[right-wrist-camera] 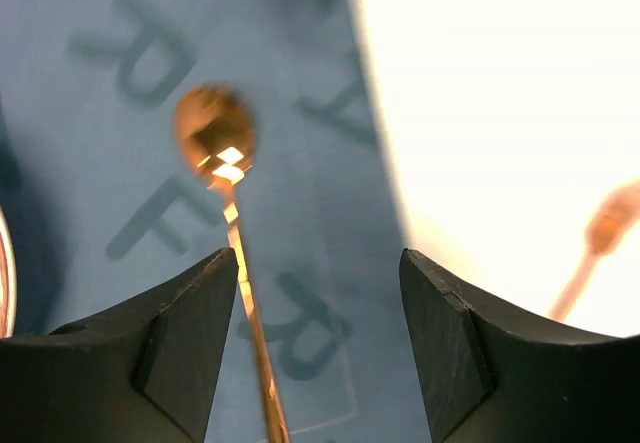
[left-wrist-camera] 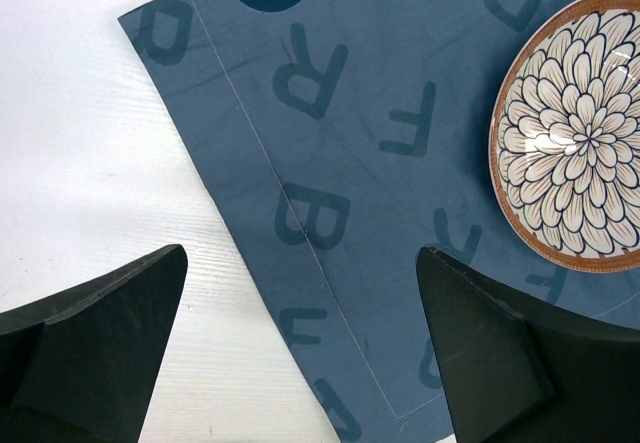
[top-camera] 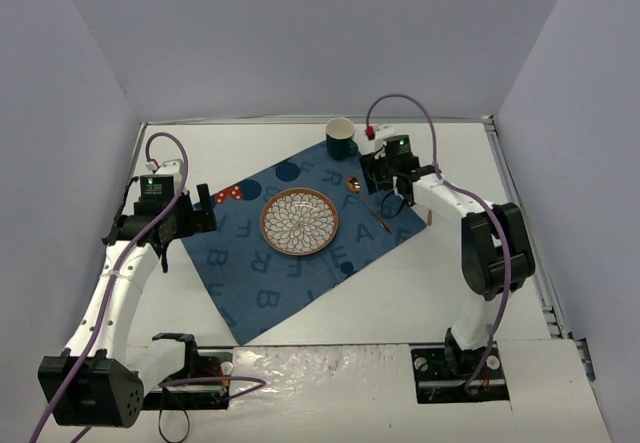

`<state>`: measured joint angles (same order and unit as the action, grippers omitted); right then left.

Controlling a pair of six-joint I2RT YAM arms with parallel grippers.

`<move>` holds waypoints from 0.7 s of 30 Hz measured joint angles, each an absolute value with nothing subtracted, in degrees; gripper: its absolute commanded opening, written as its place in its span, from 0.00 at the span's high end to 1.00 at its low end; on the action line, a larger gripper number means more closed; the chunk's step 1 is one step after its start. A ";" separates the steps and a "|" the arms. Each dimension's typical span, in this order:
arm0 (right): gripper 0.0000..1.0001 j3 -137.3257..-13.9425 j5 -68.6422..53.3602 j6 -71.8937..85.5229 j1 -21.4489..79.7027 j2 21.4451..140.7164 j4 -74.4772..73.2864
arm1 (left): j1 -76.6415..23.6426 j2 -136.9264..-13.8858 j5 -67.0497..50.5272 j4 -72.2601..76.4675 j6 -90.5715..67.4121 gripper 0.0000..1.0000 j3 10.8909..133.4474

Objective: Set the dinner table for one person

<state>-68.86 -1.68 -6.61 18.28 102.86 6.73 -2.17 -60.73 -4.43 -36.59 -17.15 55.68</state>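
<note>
The white dinner table (top-camera: 440,293) carries a dark blue letter-printed placemat (top-camera: 300,263). On the mat sits a round flower-patterned plate (top-camera: 300,221) with a brown rim, also in the left wrist view (left-wrist-camera: 575,133). A copper spoon (top-camera: 366,203) lies on the mat right of the plate. My right gripper (top-camera: 383,181) hovers over it, open; the spoon handle (right-wrist-camera: 245,293) runs close by its left finger, not gripped. A dark blue cup (top-camera: 340,139) stands at the mat's far corner. My left gripper (top-camera: 205,207) is open and empty above the mat's left edge (left-wrist-camera: 250,153).
A second copper utensil (right-wrist-camera: 598,241) lies blurred on the bare table right of the mat; in the top view it shows as a small orange mark (top-camera: 428,215). An orange-and-dark print (top-camera: 228,194) marks the mat's left corner. Grey walls enclose the table.
</note>
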 measured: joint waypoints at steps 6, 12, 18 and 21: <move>0.38 -68.73 3.30 0.36 8.44 100.41 7.75 | -2.17 -60.73 -4.41 -36.58 -17.15 0.03 55.68; 0.39 -67.59 5.65 6.02 2.83 102.55 7.14 | -2.17 -60.73 -4.40 -36.60 -17.15 0.03 55.66; 0.43 -67.59 5.01 7.93 0.47 107.19 7.06 | -2.17 -60.73 -4.43 -36.60 -17.15 0.03 55.66; 0.46 -67.68 4.81 8.32 0.20 109.20 7.08 | -2.17 -60.73 -4.43 -36.59 -17.15 0.03 55.64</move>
<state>-67.68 4.81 8.32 0.20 109.20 7.08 -2.17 -60.73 -4.43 -36.59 -17.15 55.64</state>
